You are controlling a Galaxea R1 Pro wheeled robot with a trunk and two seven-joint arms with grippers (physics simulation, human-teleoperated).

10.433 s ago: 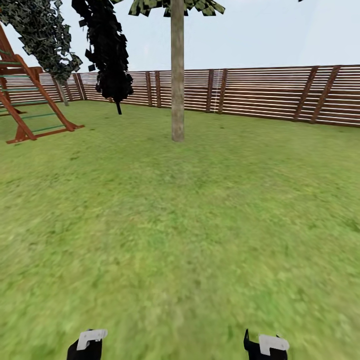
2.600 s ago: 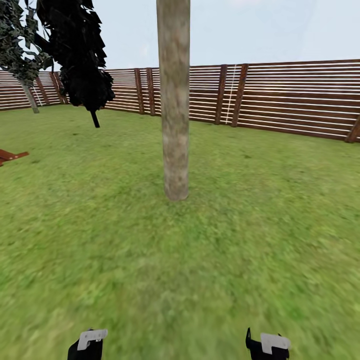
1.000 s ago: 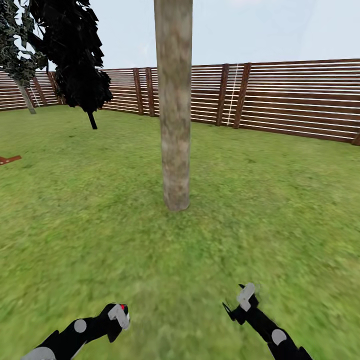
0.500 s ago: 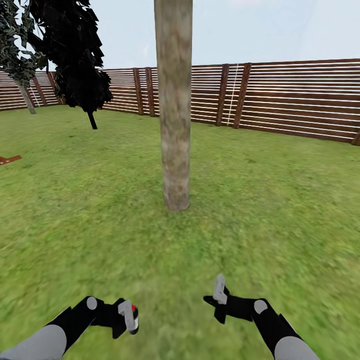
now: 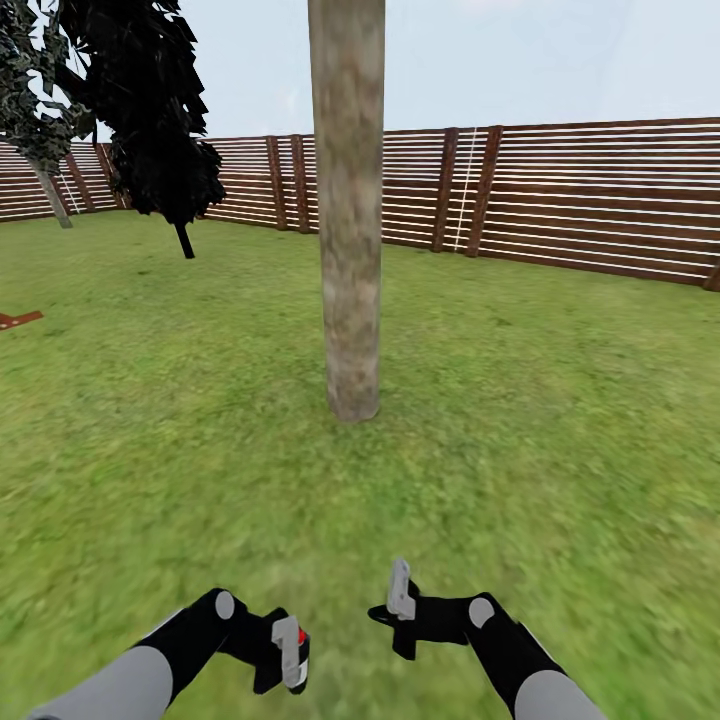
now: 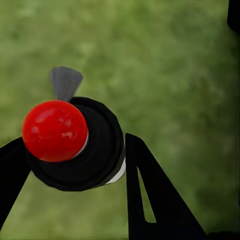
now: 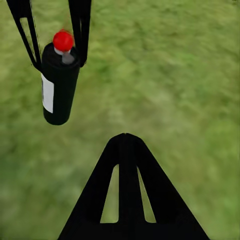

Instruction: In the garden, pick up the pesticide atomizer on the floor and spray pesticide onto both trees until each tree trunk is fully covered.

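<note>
Low over the green lawn [image 5: 560, 420], before the thick grey-brown tree trunk [image 5: 348, 220], my left gripper [image 5: 283, 655] grasps the black red-capped pesticide atomizer [image 7: 59, 80] while my right gripper [image 5: 398, 612] is clenched empty.

Between my left gripper's [image 6: 75, 165] matt black fingers [image 6: 150, 200] I see the pesticide atomizer [image 6: 95, 150]: a smooth, dull black body with a glossy red knob [image 6: 55, 130] that looks like plastic, and a grey nozzle [image 6: 65, 81] beyond it. A flat white label [image 7: 47, 93] runs down its side. The tree trunk [image 5: 347, 200] reads as rough, mottled grey-brown bark. The fence [image 5: 590, 195] looks like brown slatted wood, the lawn [image 5: 550, 400] blurry, probably coarse grass.
</note>
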